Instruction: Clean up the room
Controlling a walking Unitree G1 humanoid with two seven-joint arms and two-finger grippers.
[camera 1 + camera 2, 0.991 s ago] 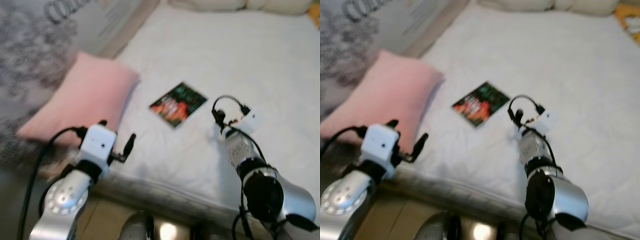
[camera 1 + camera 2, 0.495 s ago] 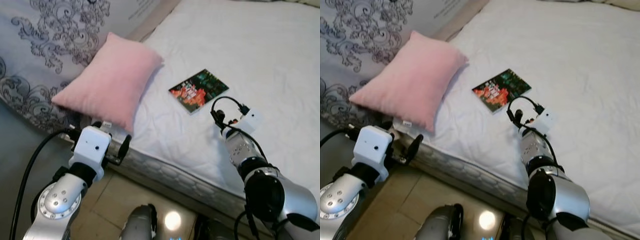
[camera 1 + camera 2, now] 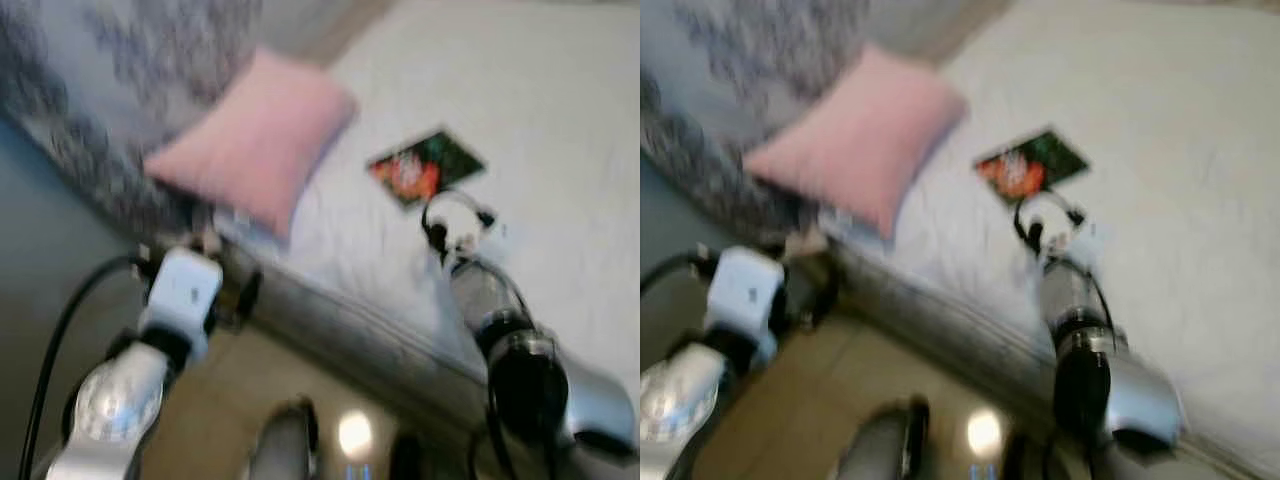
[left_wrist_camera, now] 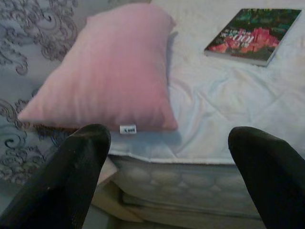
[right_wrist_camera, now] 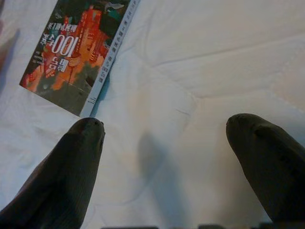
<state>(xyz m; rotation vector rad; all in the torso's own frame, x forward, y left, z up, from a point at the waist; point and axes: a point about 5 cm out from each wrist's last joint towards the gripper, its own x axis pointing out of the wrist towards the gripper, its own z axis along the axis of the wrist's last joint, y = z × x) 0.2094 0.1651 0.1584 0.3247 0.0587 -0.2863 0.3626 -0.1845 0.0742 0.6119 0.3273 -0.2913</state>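
A white bed stands above a tan floor, with a patterned grey cloth beside it. A pink pillow and a book lie on the bed. The head views are blurred; the wrist views show the left gripper and right gripper spread wide and empty.

Both silver arms reach forward; the left gripper is held high on the near left with its two black fingers spread wide; the right gripper is farther ahead on the right, its fingers apart too.
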